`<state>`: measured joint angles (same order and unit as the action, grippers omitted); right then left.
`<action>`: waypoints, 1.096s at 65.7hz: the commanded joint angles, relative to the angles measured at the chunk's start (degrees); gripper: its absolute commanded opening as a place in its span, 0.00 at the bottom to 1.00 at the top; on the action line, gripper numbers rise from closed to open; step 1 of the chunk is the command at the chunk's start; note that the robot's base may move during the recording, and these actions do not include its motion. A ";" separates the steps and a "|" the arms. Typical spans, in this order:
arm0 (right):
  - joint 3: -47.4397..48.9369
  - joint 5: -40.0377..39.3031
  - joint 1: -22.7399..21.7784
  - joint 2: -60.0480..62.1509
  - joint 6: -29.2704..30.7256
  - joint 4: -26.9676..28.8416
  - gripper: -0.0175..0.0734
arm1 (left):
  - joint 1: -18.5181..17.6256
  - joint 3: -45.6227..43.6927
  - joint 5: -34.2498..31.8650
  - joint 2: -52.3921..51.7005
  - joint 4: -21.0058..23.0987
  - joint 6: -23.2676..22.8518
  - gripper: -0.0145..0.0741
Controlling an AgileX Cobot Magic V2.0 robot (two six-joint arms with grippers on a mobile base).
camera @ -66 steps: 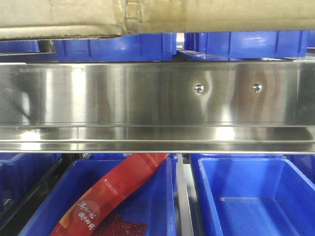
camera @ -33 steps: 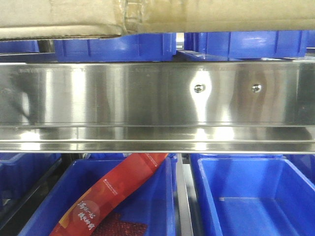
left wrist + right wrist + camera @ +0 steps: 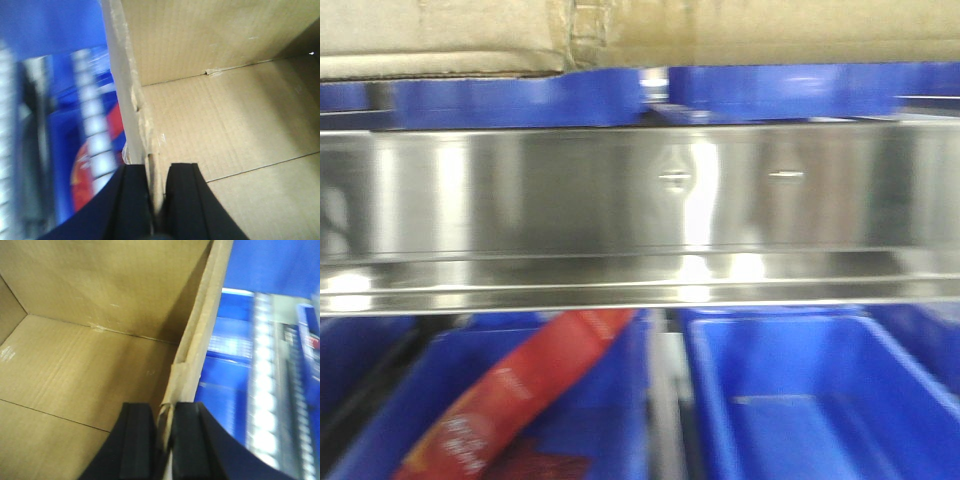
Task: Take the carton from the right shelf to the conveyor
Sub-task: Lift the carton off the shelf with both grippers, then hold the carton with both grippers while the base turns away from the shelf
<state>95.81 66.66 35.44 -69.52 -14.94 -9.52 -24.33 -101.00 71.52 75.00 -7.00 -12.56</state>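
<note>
Exterior front-facing view, blurred: the carton [image 3: 740, 35] is spanning the top, its long axis running 9 to 3 o'clock, above the right shelf [image 3: 570, 190] rail. In the wrist views, the left tool [image 3: 157, 175] is pinching one carton wall and the right tool [image 3: 164, 412] is gripping the opposite wall, the open interior showing.

Carton [image 3: 225, 125]: matt tan corrugated cardboard, ribbed, creased. Right shelf [image 3: 570, 190]: brushed steel, glossy. Bins [image 3: 800, 390]: smooth blue plastic. My left gripper [image 3: 157, 172] and right gripper [image 3: 164, 412]: smooth matt black.
</note>
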 commanded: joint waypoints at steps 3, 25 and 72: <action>0.02 -3.32 0.00 0.65 1.12 0.18 0.11 | -0.66 -0.36 -2.54 -0.74 2.29 0.38 0.15; 0.02 -3.32 0.00 0.65 1.12 0.18 0.11 | -0.66 -0.36 -2.54 -0.74 2.29 0.38 0.15; 0.02 -3.32 0.00 0.65 1.12 0.18 0.11 | -0.66 -0.36 -2.54 -0.74 2.29 0.38 0.15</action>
<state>95.81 66.66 35.44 -69.52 -14.94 -9.52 -24.33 -101.00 71.43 75.00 -7.00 -12.56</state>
